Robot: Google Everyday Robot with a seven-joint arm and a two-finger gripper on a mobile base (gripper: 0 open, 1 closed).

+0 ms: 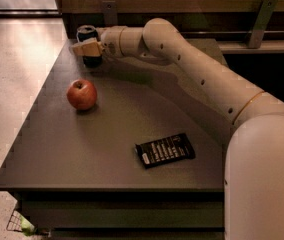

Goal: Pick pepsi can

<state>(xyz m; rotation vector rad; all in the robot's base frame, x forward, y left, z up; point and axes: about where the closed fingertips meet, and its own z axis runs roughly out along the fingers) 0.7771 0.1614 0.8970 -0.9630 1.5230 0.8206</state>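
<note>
While the apple (82,94) sits nearer, the gripper (85,49) meets the pepsi can (87,33) at the table's (77,154) far left corner; whether it is clenched cannot be told.

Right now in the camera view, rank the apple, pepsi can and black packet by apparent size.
1. black packet
2. apple
3. pepsi can, unsure: it stands farthest, partly hidden by the gripper at the table's far left corner.

My gripper (85,48) sits at the pepsi can (87,33) on the table's (82,154) far-left corner, with the apple (81,94) before it and the snack packet (165,150) nearer, to the right.
</note>
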